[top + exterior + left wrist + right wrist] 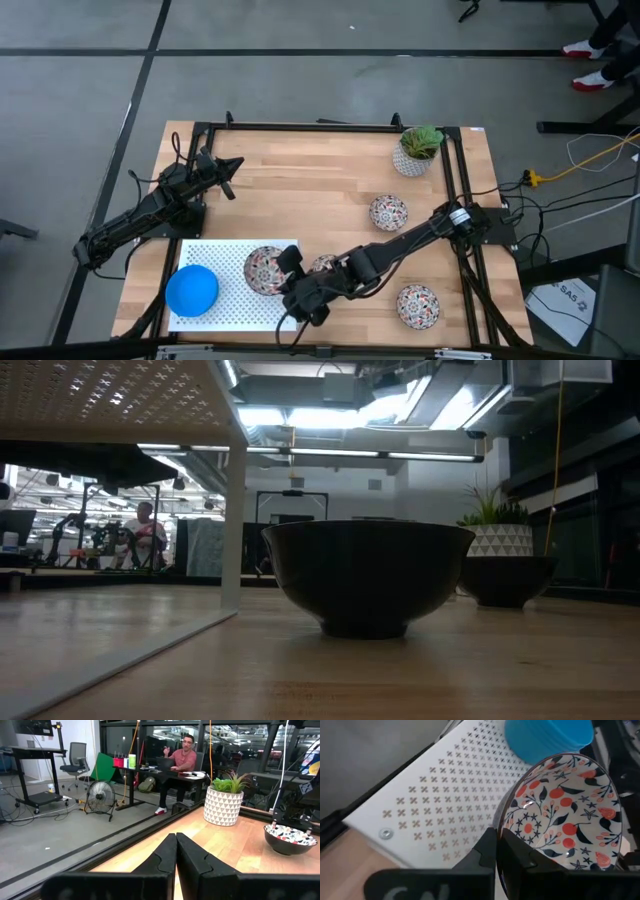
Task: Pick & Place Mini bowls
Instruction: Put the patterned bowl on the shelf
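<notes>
A white raised perforated shelf [225,305] stands at the table's near left. On it is a stack of bright blue mini bowls [192,290] [547,737], and beside that a white floral mini bowl [263,270] [565,815]. My right gripper [292,283] [496,845] is shut on that floral bowl at its right side. Three more floral bowls are on the wood: one [388,212] near the plant, one [418,305] at the near right, and one [325,264] half hidden under my right arm. My left gripper [230,168] [176,851] is shut at the far left and touches nothing. My right gripper pinches the floral bowl's rim [504,822] on the side away from the blue stack, one finger inside the bowl and one outside. The fingers come slanting down from the table's right. The bowl is over the shelf, slightly tilted; whether its foot rests there I cannot tell.
A white pot with a green plant [417,150] [223,802] stands at the far right corner. The shelf's leg [233,530] and top [120,400] show in the low view, with two bowls [368,575] [505,580] beyond. A black frame [330,127] rims the table. People sit in the room behind.
</notes>
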`<control>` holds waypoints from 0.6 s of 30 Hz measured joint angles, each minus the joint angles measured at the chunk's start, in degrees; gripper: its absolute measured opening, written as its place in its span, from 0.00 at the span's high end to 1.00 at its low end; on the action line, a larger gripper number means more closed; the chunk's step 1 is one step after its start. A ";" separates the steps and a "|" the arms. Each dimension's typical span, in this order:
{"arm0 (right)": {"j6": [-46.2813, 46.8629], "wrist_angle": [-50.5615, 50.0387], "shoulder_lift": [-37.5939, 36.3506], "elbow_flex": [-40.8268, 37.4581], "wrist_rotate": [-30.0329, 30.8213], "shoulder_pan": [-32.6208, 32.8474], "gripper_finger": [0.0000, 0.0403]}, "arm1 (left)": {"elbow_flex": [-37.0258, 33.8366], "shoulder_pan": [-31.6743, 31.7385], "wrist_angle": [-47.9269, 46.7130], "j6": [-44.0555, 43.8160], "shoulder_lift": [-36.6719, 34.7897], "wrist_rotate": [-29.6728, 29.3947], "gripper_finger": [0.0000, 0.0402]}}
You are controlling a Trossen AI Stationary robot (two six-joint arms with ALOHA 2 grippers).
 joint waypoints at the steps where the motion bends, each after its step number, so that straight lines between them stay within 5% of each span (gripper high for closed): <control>1: 0.35 -0.07 0.00 0.00 -0.18 0.00 0.97 | 0.00 0.00 0.01 0.02 0.00 0.00 0.99; 18: 4.09 0.14 -0.04 0.00 -4.51 0.00 0.94 | 0.02 0.00 0.04 0.01 0.00 0.00 0.98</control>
